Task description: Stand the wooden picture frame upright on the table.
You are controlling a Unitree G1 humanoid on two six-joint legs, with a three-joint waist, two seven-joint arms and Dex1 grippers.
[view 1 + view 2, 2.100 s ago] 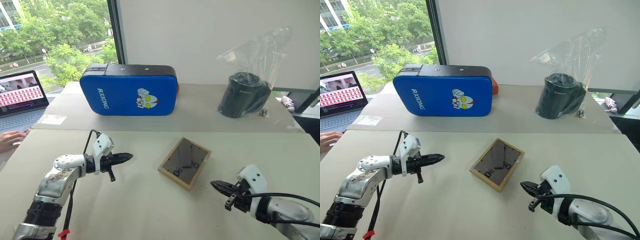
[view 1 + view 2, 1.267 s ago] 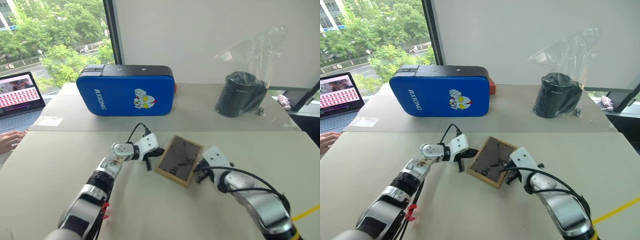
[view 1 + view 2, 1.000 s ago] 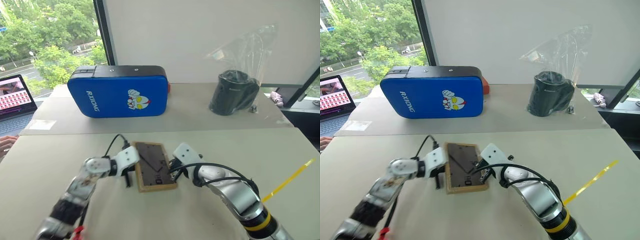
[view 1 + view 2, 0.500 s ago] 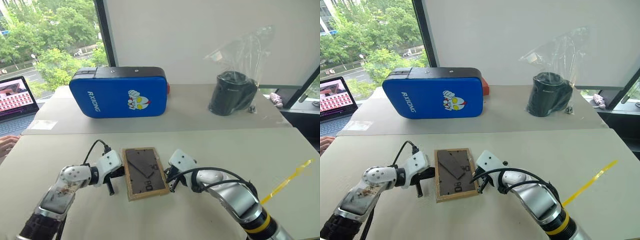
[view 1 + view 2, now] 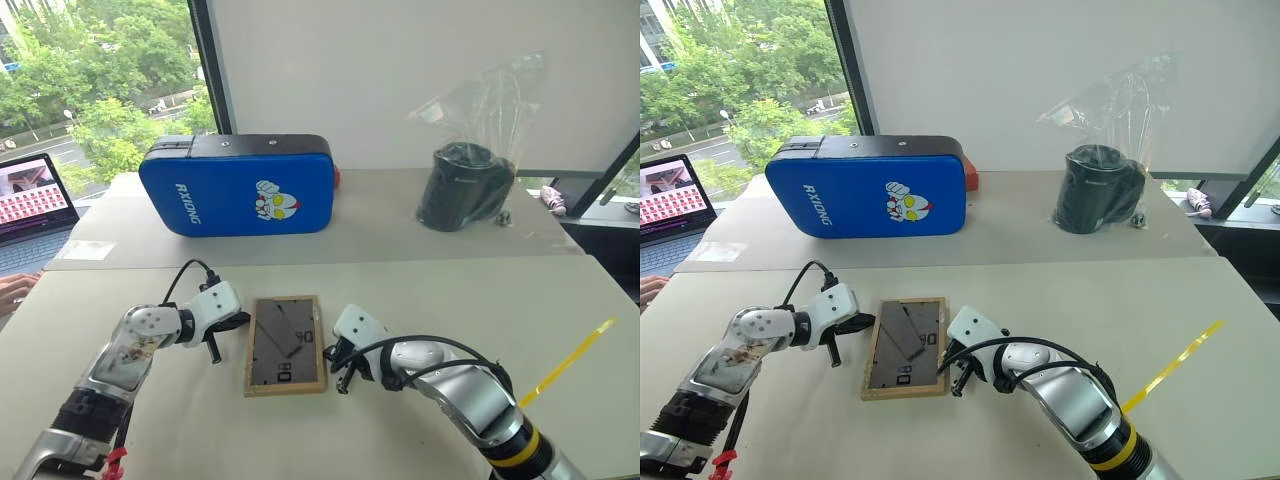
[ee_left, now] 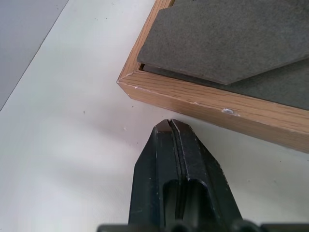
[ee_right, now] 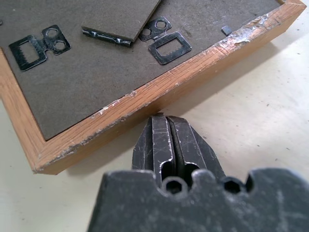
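The wooden picture frame point(image 5: 286, 345) lies flat and face down on the beige table point(image 5: 520, 300), its dark grey back and folded stand point(image 7: 120, 19) facing up. My left gripper point(image 5: 235, 322) is shut, and its tip point(image 6: 170, 123) sits a short gap from the frame's left edge near the far corner. On the other side, my right gripper point(image 5: 333, 357) is also shut. Its tip point(image 7: 161, 118) rests right against the frame's right wooden edge point(image 7: 145, 96). Neither gripper holds anything.
A large blue padded case point(image 5: 247, 190) stands at the back. To its right is a black container in a clear plastic bag point(image 5: 467, 190). An open laptop point(image 5: 35, 195) and a person's hand point(image 5: 12, 290) are at the far left. A yellow strip point(image 5: 570, 358) lies at the right.
The frame has turned on the table until its long sides run almost straight away from me. My left gripper is still close by the frame's left edge. The right gripper stays at the right edge.
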